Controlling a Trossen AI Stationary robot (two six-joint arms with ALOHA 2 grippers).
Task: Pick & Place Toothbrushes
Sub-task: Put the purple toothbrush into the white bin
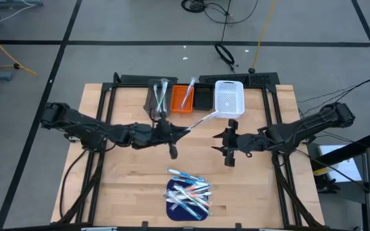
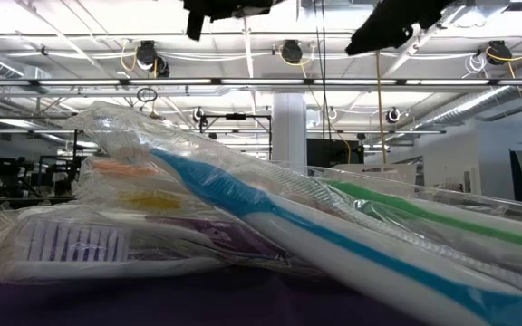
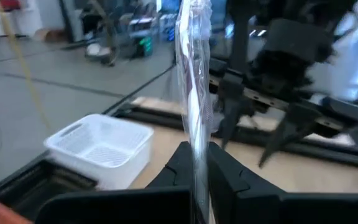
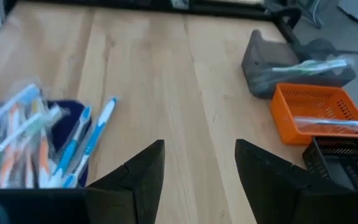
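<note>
Toothbrushes [image 1: 188, 194] mostly lie heaped on the dark blue mat [image 1: 172, 204] at the table's near edge; one is on its way to the bins.

Pinched shut, the left gripper [image 1: 184, 130] holds a wrapped toothbrush [image 1: 203, 119] whose far end is in the air short of the white bin [image 1: 229, 98]. To place it well, I judge it should be handed to the right gripper. The right gripper [image 1: 227, 146] hovers mid-table, jaws apart and empty, well clear of the pile.
</note>
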